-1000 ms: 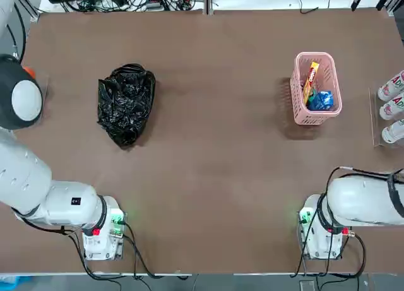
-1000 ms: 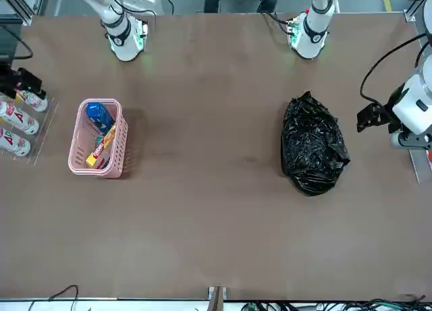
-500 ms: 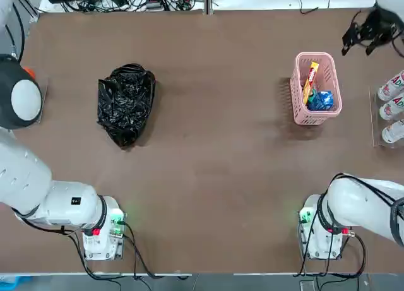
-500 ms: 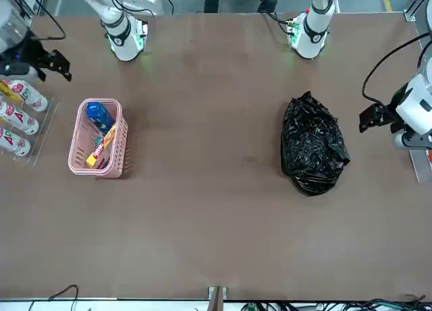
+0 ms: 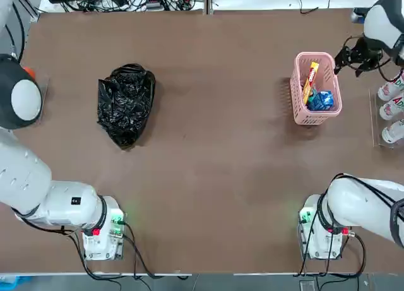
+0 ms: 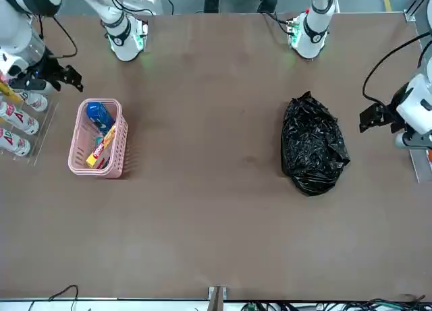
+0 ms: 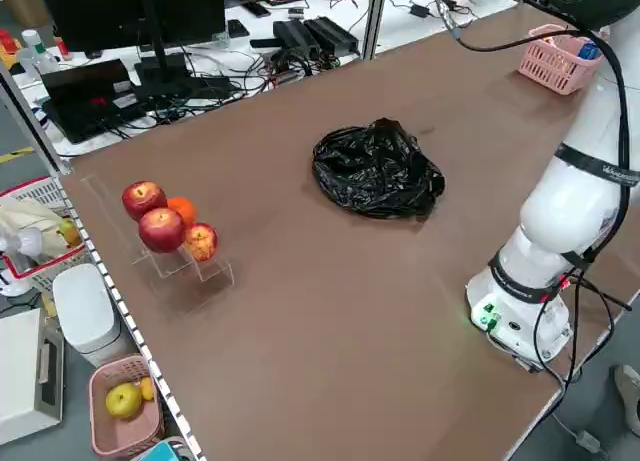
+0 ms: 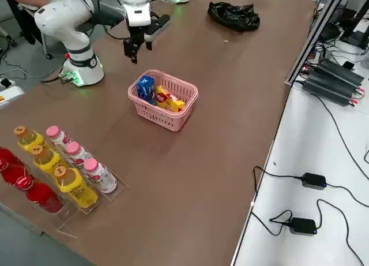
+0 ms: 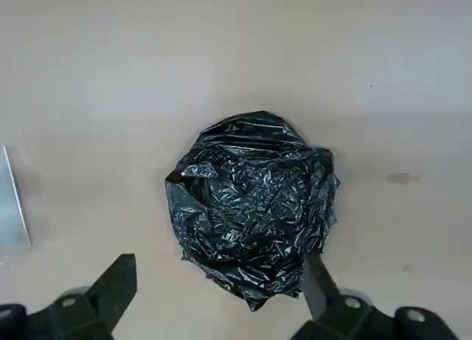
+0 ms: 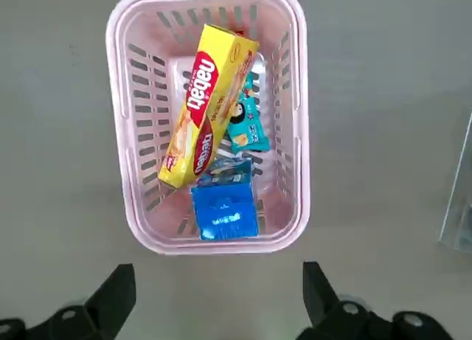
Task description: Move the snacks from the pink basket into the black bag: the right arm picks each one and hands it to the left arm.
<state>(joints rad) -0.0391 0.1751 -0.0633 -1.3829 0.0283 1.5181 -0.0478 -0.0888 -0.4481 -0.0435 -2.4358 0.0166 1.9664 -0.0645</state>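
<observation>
I see right gripper (image 10: 214, 299) jaws released above pink basket (image 10: 118, 174), three snacks (image 10: 208, 111) below; left gripper (image 9: 214, 299) jaws released above black bag (image 9: 254, 207).

Three snacks (image 10: 210, 126) lie in pink basket (image 10: 119, 126); black bag (image 5: 125, 104) crumpled, well apart.

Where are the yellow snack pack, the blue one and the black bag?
yellow pack (image 10: 203, 115), right wrist view, on its red label.
blue pack (image 10: 224, 211), right wrist view, middle of its top face.
black bag (image 5: 125, 105), top view, centre of its wrinkled plastic.
</observation>
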